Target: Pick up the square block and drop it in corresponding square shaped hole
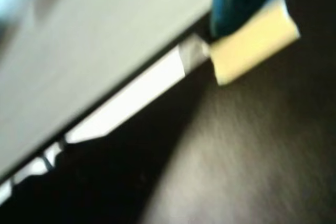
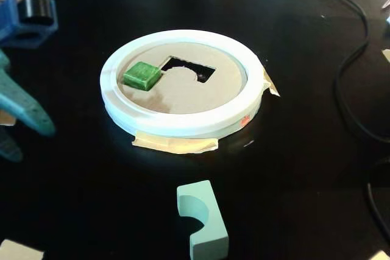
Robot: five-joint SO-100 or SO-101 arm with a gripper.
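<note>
In the fixed view a tan round board with a thick white rim lies mid-table. The square block, a small dark green cube, sits at the board's left side, standing a little above the surface. The square shaped hole is hidden; whether it lies under the cube I cannot tell. The gripper is at the left edge, well left of the board. Its teal fingers stand apart with nothing between them. The wrist view is badly blurred and shows neither the block nor the board.
A wider cut-out with a curved notch opens in the board. A pale teal notched block lies near the front. Black cables run along the right. Masking tape sticks out under the rim. In the wrist view a yellow tape piece shows.
</note>
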